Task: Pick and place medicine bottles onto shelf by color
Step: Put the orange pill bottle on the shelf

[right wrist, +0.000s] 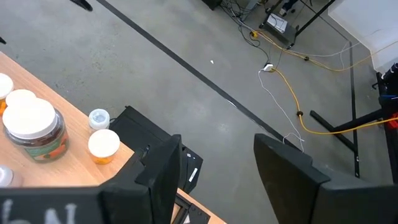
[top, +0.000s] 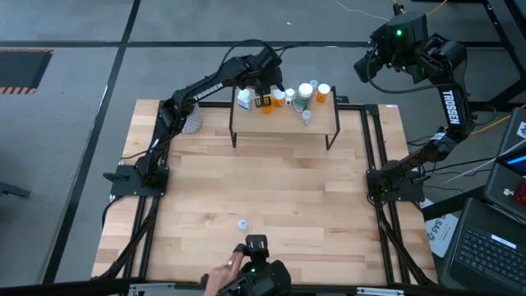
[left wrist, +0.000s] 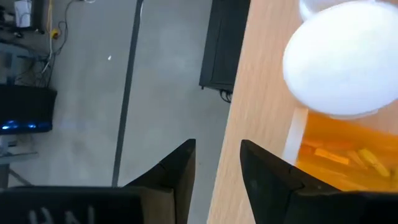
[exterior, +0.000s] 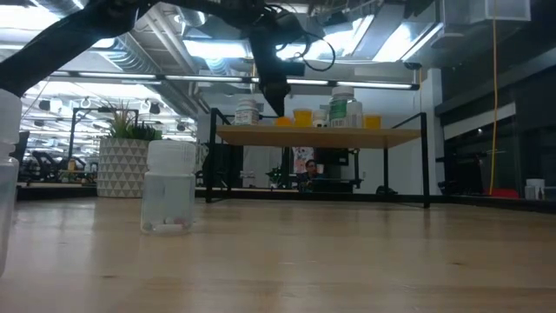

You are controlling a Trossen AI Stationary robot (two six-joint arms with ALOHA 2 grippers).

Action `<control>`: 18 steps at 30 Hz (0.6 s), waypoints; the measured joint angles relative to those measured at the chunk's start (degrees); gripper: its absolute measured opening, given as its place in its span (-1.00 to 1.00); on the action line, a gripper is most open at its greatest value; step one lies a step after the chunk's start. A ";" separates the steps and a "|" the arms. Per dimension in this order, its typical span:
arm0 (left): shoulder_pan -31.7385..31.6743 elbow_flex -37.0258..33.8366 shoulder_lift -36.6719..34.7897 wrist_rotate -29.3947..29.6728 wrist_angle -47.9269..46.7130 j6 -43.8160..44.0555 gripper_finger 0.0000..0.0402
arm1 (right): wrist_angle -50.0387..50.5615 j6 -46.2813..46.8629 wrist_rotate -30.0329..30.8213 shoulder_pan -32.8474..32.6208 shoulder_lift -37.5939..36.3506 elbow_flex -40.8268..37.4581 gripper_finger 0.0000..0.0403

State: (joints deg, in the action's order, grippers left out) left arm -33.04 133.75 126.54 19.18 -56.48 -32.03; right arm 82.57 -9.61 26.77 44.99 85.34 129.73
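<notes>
The shelf (top: 283, 123) stands at the table's far edge. Several medicine bottles are on its top: a white one (top: 244, 99), orange ones with white caps (top: 323, 92), a larger greenish one (top: 304, 94) and a tiny clear one (top: 307, 117). My left gripper (left wrist: 217, 165) is open and empty over the shelf's far left part. It is close beside an orange, white-capped bottle (left wrist: 342, 68). Two other clear bottles stand on the table near the front. My right gripper (right wrist: 217, 168) hangs open and empty, high beyond the table's far right corner. My left gripper has nothing between its fingers. The outer side of one finger (left wrist: 267, 177) stands right next to the orange bottle's wall (left wrist: 336, 155). Whether it touches the bottle I cannot tell.
A plant in a white pot (top: 194, 122) stands left of the shelf. A person's hand (top: 222, 275) shows at the table's near edge beside the low camera. The wide wooden middle of the table (top: 271, 181) lies bare between the shelf and the front bottles.
</notes>
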 joint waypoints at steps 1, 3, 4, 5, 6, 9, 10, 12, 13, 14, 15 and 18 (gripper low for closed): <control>0.12 0.00 0.00 -0.36 0.01 0.00 -0.40 | 0.06 0.00 0.04 0.00 0.00 0.00 0.01; 0.38 0.00 0.00 -0.36 0.43 -0.04 -0.40 | 0.13 -0.07 0.00 0.00 0.00 0.00 0.01; 0.49 0.00 0.00 -0.37 0.40 -0.06 -0.40 | 0.13 -0.08 0.00 0.00 0.00 0.00 0.01; 0.55 0.00 0.00 -0.42 0.28 -0.07 -0.40 | 0.13 -0.09 0.00 -0.01 0.00 0.00 0.01; 0.58 0.00 0.00 -0.45 0.00 -0.07 -0.40 | 0.13 -0.09 -0.01 -0.01 0.00 0.00 0.01; 0.70 0.00 0.00 -0.47 -0.74 -0.07 -0.40 | 0.13 -0.10 0.00 0.00 0.00 0.00 0.01; 0.74 0.00 0.00 -0.50 -1.07 -0.09 -0.40 | 0.13 -0.09 0.00 0.00 0.00 0.00 0.01; 1.02 0.00 0.00 -0.48 -1.33 -0.09 -0.40 | 0.15 -0.11 -0.02 0.00 0.00 0.00 0.01; 1.19 0.00 0.00 -0.46 -1.53 -0.08 -0.40 | 0.17 -0.11 -0.01 -0.02 0.00 0.00 0.01; 1.39 0.00 0.00 -0.44 -1.83 -0.08 -0.40 | 0.21 -0.11 -0.02 0.00 0.00 0.00 0.01; 1.64 0.00 0.00 -0.45 -2.09 -0.09 -0.40 | 0.22 -0.11 0.00 0.00 0.00 0.00 0.01; 2.39 0.00 0.00 -0.49 -3.63 -0.09 -0.40 | 0.24 -0.11 -0.02 0.00 0.00 0.00 0.01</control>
State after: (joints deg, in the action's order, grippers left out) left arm -30.65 133.75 126.54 18.69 -60.11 -32.12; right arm 82.81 -9.72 26.74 44.99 85.34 129.73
